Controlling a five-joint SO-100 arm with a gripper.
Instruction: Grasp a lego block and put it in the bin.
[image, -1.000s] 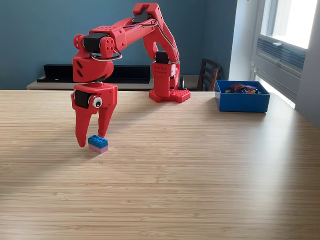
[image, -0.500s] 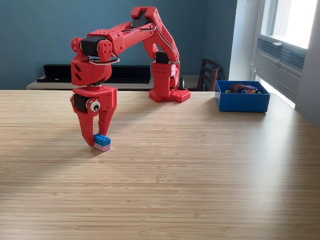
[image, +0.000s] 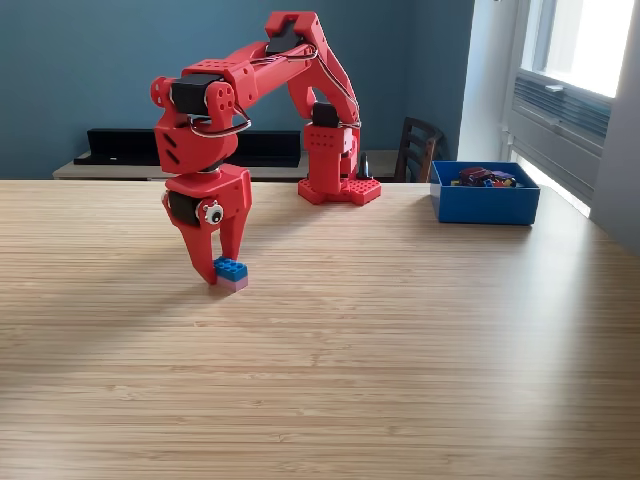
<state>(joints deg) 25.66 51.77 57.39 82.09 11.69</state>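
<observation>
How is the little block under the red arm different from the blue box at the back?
The block is tiny and two-coloured, blue over pink; the blue box is far wider and plain blue. The block sits between the tool's fingers; the box stands apart, open-topped, holding small pieces. Both rest on the wooden table.

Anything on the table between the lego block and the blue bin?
No. In the exterior view, only bare wooden table lies between the lego block and the blue bin; the arm's base sits behind that line.
</observation>
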